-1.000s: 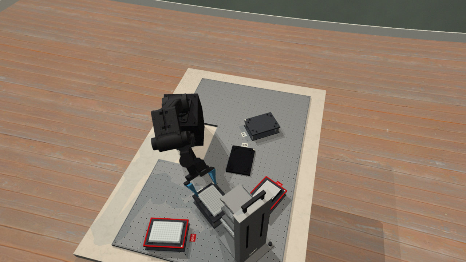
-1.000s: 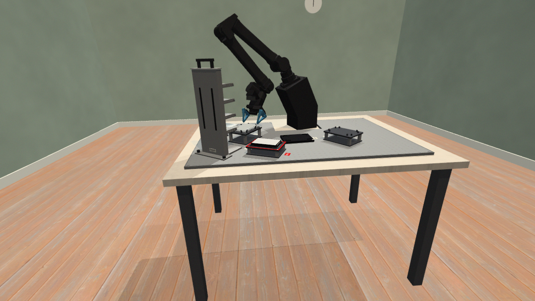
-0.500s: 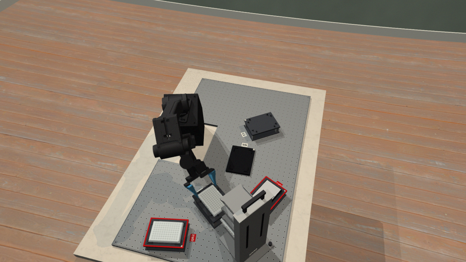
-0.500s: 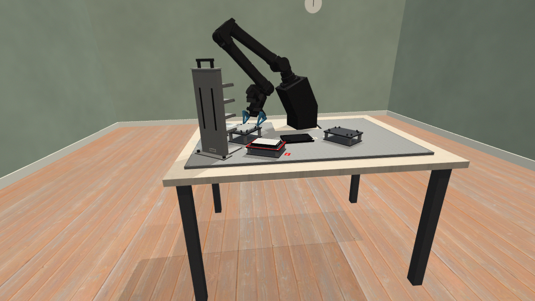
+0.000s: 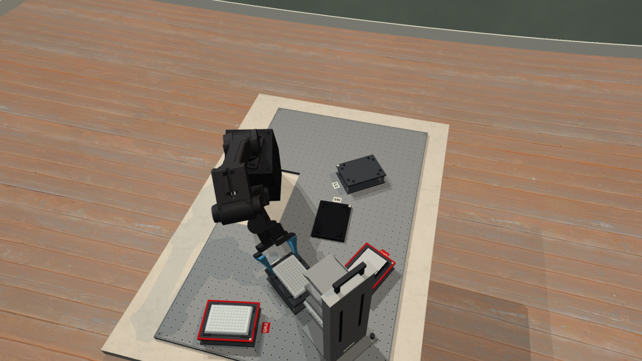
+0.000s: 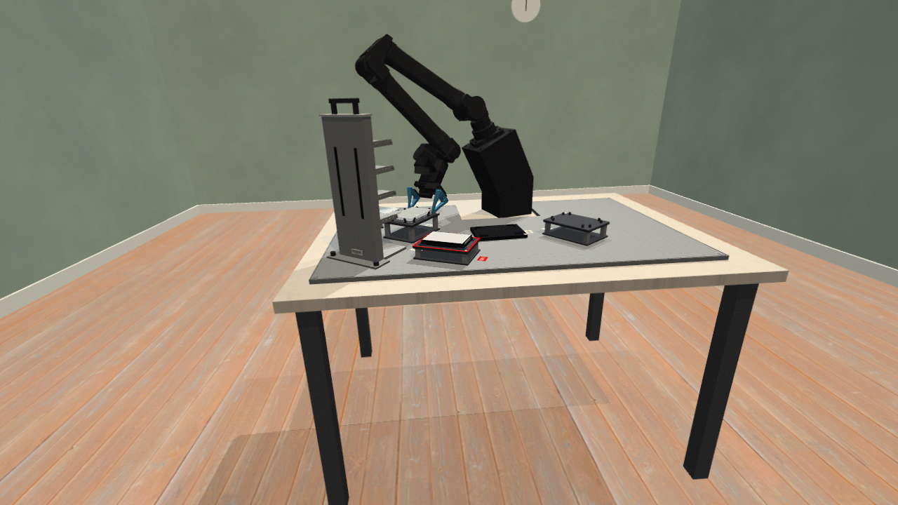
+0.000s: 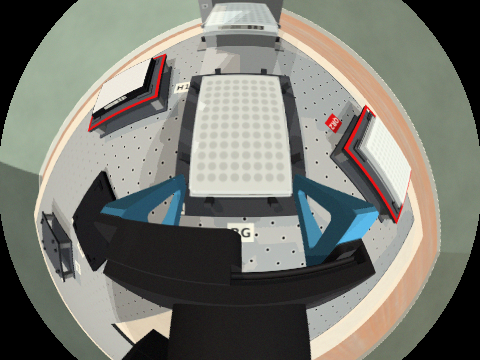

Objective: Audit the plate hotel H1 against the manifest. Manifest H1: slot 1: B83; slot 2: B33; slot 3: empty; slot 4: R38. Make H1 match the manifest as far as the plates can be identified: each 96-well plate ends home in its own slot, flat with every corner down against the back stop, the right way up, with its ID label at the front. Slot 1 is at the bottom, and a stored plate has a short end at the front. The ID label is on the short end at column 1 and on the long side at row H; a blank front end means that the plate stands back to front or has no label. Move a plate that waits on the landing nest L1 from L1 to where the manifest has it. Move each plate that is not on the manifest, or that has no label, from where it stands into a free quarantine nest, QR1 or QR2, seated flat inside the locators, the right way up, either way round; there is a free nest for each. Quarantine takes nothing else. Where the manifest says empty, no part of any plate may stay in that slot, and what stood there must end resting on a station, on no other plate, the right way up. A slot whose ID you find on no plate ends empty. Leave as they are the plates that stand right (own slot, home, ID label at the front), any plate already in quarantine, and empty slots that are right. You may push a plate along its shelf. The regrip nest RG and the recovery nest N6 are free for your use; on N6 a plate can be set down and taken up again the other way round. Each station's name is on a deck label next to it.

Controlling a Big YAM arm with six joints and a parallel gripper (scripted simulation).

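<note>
My gripper (image 5: 276, 253) (image 6: 425, 200) (image 7: 239, 180) is open and empty. Its blue fingers stand low on either side of the near short end of a white 96-well plate (image 5: 289, 275) (image 6: 411, 214) (image 7: 242, 134), clear of its sides. That plate lies flat, wells up, on the regrip nest RG (image 5: 294, 304) (image 7: 290, 140) in front of the plate hotel H1 (image 5: 347, 309) (image 6: 348, 188). In the wrist view another plate (image 7: 240, 19) sits in the hotel's bottom slot. The upper shelves (image 6: 382, 168) look bare from the side. No ID labels can be read.
The red-framed nest QR2 (image 5: 205, 315) (image 7: 354, 140) holds a plate (image 5: 228, 319) (image 7: 387, 156). The nest QR1 (image 5: 359, 253) (image 6: 439, 250) (image 7: 156, 75) beside the hotel holds a black plate with a plain white top (image 5: 374, 262) (image 6: 447, 238) (image 7: 123, 90). The flat black N6 (image 5: 332, 219) (image 6: 497, 231) and the raised L1 (image 5: 361, 172) (image 6: 575, 224) carry nothing.
</note>
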